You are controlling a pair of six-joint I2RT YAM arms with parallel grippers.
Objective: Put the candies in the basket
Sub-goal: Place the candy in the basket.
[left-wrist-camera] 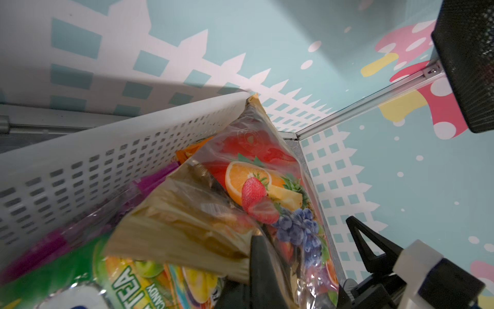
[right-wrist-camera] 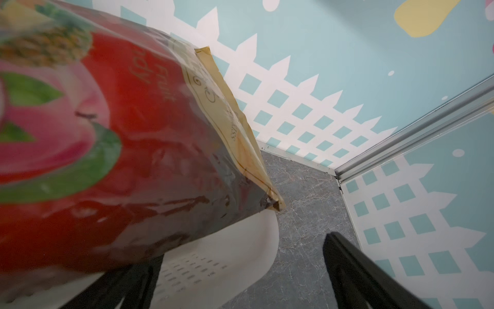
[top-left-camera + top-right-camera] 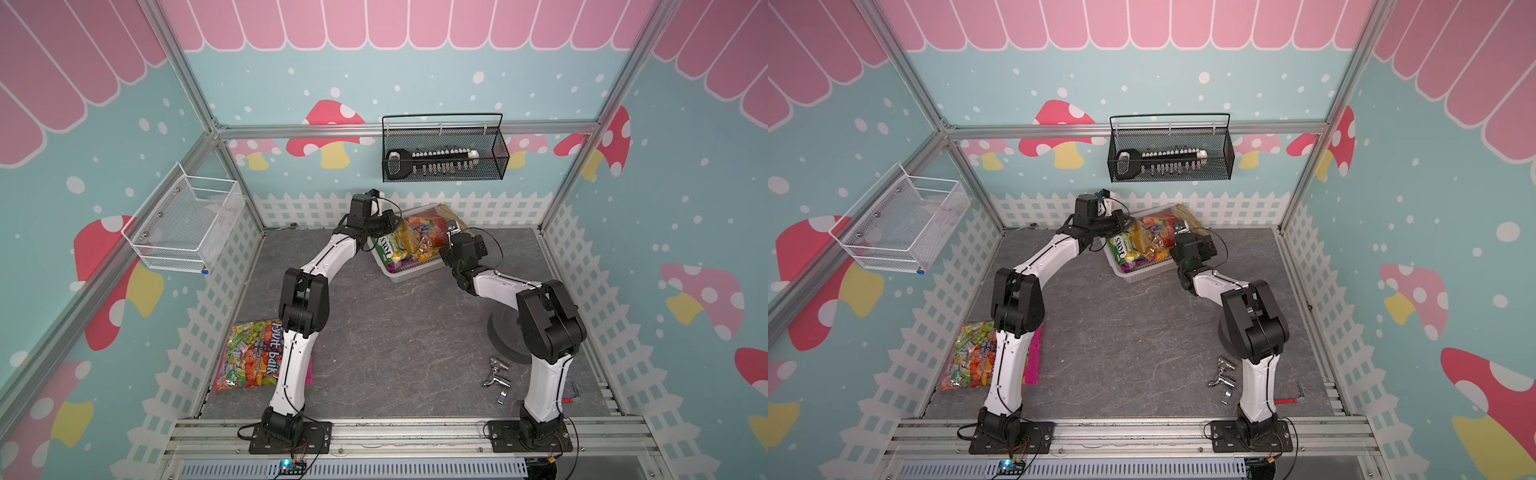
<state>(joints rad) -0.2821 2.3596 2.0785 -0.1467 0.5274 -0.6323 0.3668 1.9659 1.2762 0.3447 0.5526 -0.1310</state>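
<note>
The white perforated basket [image 3: 409, 272] [image 3: 1142, 275] stands at the back of the table, piled with candies. A green FOX'S bag [image 3: 384, 246] lies at its left end, and green [image 1: 66, 267] and purple [image 1: 149, 184] bags lie underneath. The large red-gold fruit bag [image 3: 428, 224] [image 1: 254, 174] [image 2: 133, 133] rests on top, its gold end sticking over the far rim. My left gripper [image 3: 392, 230] [image 1: 258, 240] is shut on that bag's film. My right gripper [image 3: 445, 249] [image 2: 235, 270] is open, straddling the basket's corner [image 2: 227, 254] under the bag. The large clear multicoloured bag [image 3: 249, 357] [image 3: 971, 357] lies at the front left, partly behind my left arm.
Small shiny metal parts [image 3: 496, 376] lie at the front right beside a dark round disc [image 3: 505, 336]. A black wire basket [image 3: 444, 158] hangs on the back wall above the white basket. A white wire basket [image 3: 187, 224] hangs on the left wall.
</note>
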